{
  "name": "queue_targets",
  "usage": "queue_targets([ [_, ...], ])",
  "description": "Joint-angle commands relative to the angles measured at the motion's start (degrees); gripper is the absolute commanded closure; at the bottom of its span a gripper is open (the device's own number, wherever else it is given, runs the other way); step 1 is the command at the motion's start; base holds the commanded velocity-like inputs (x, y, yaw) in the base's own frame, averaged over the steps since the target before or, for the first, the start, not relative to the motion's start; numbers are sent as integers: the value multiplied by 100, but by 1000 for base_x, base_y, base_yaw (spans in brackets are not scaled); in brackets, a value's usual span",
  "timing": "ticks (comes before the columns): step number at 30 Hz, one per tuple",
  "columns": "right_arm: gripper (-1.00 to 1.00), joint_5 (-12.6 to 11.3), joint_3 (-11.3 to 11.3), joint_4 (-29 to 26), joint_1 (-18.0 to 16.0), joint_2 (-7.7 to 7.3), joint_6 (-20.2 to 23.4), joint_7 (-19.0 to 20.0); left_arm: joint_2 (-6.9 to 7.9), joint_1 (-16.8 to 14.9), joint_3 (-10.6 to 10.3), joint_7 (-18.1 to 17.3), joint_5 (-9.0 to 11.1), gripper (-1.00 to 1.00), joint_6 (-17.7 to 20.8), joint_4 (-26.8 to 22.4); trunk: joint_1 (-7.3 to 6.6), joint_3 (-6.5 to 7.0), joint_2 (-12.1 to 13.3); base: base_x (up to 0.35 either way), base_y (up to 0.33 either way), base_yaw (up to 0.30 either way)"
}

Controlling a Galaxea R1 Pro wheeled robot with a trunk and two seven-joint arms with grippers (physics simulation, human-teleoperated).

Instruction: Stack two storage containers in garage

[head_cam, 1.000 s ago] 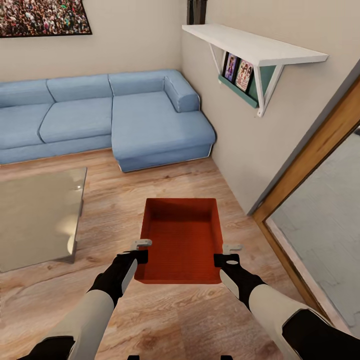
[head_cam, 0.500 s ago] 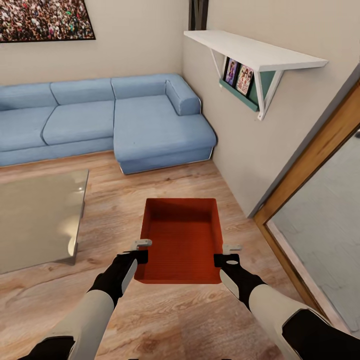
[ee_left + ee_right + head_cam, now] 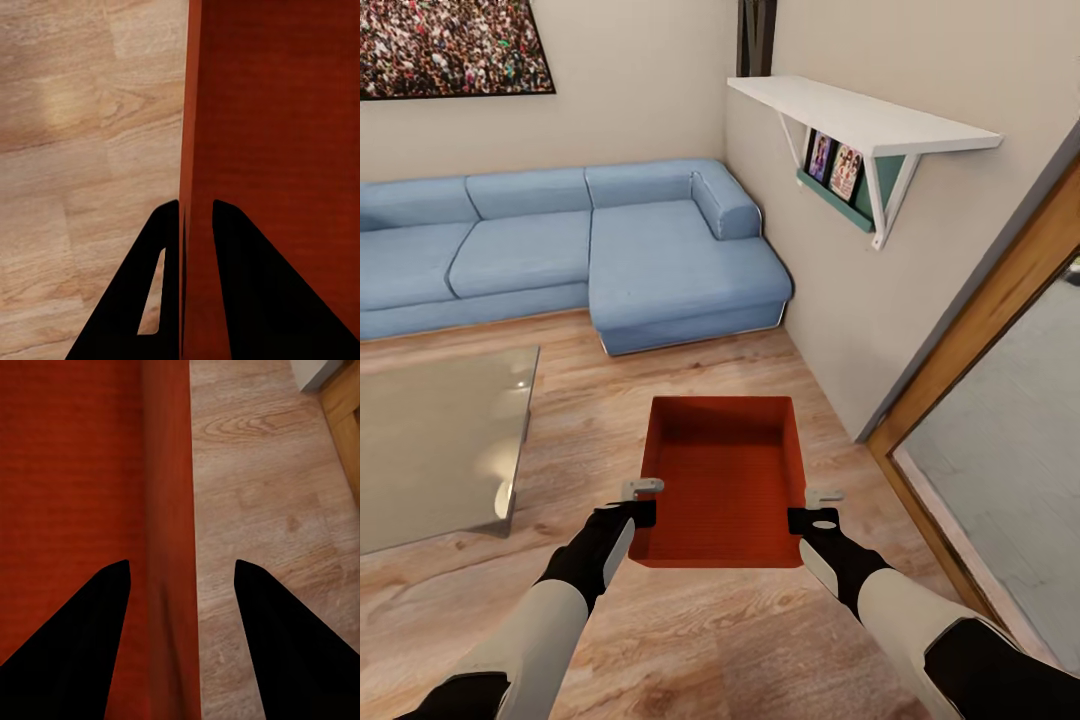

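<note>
Home living room, blue sectional sofa [image 3: 590, 250], wood plank floor [image 3: 710, 630], wall shelf [image 3: 860, 115]

Storage container [image 3: 722, 480]: orange-red, fine ribbed texture on inner base. Floor [image 3: 690, 640]: light wood planks, visible grain. Sofa [image 3: 590, 245]: pale blue. Walls [image 3: 630, 90]: beige. Shelf [image 3: 860, 110]: white, teal rack beneath. Wall picture [image 3: 450, 45]: dense multicoloured crowd pattern. Door frame [image 3: 980, 320]: warm brown wood. Fingers [image 3: 240, 292]: black.

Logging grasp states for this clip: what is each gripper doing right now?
Left gripper: shut on the storage container, pinching its left wall.
Right gripper: straddles the container's right wall with fingers spread apart; grip cannot be told.
</note>
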Motion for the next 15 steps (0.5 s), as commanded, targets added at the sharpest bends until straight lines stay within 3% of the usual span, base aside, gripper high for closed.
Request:
queue_targets([
  [1, 100, -54, 122, 13, 1, -3, 38, -83, -10, -5, 73, 25, -197, 100, 45, -60, 3, 1, -9, 0, 0, 0],
  [15, 100, -54, 122, 13, 1, -3, 38, -83, -10, -4, 73, 25, -197, 100, 46, -60, 3, 129, -9, 0, 0, 0],
])
